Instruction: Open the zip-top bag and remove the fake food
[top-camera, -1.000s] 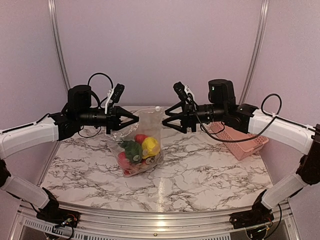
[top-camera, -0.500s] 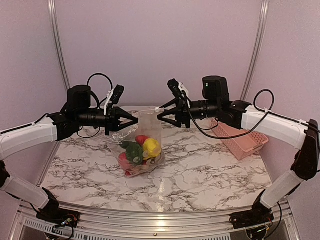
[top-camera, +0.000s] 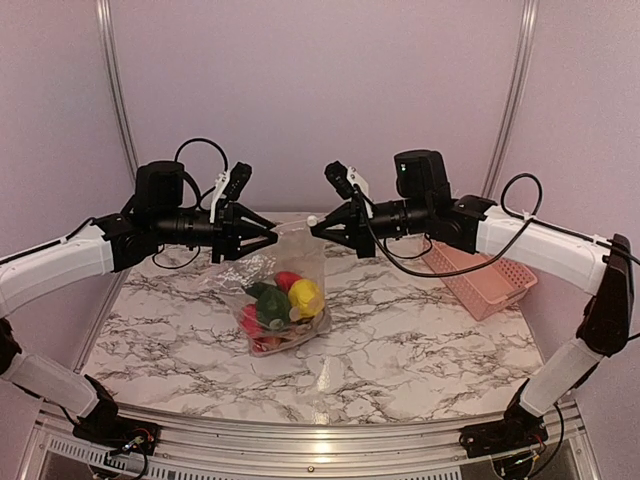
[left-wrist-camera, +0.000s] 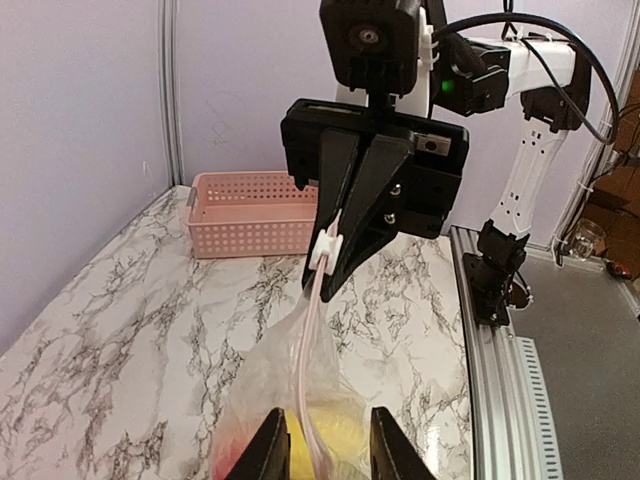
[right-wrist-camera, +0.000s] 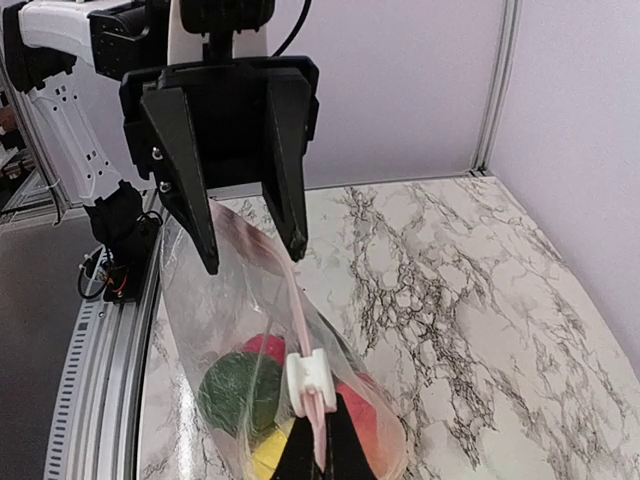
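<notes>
The clear zip-top bag hangs between my two grippers, its bottom resting on the marble table. Inside it lies the fake food: a yellow pepper, a dark green piece and red pieces. My right gripper is shut on the end of the bag's pink zip strip, just beside the white slider. My left gripper is open, its fingers standing either side of the zip strip at the bag's other end without pinching it. From above, the left gripper and right gripper face each other.
A pink perforated basket stands at the right rear of the table, behind the right arm; it also shows in the left wrist view as the basket. Lilac walls with metal posts close in the back.
The right gripper moved left to the bag's top corner and shut on the zip strip by the slider. The left gripper opened and let go of the bag's top.
</notes>
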